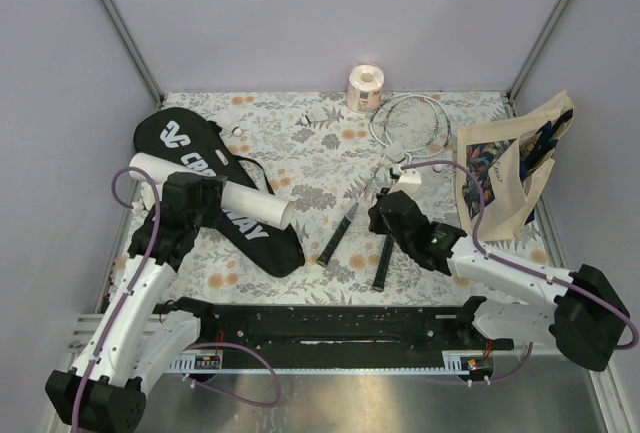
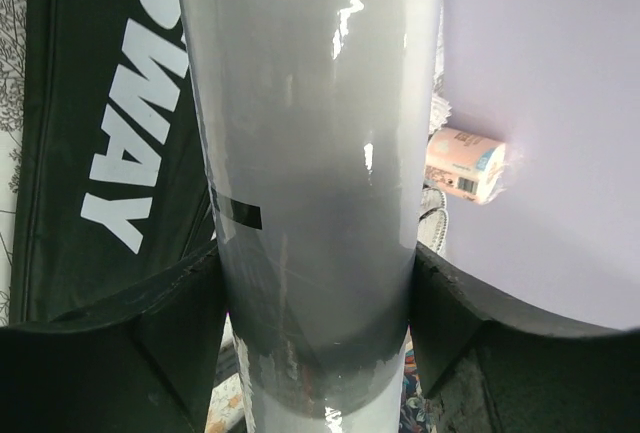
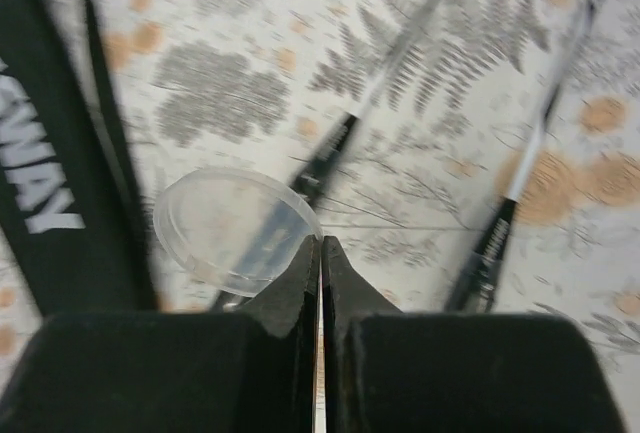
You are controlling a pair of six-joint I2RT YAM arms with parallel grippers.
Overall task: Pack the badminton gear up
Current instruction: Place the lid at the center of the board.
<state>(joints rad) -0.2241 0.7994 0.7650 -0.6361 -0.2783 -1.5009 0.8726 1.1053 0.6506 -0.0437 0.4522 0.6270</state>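
One glossy white tube (image 1: 256,205) over black CROSSWAY-lettered bag (image 1: 178,139)

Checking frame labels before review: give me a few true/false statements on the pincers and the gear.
1. The left pincer grips the white tube. True.
2. The right pincer is wide open. False: it is shut, pinching the edge of a clear lid.
3. Both rackets are inside the black bag. False: they lie out on the floral table, to the right of the bag.
4. The beige tote sits at the table's right side. True.
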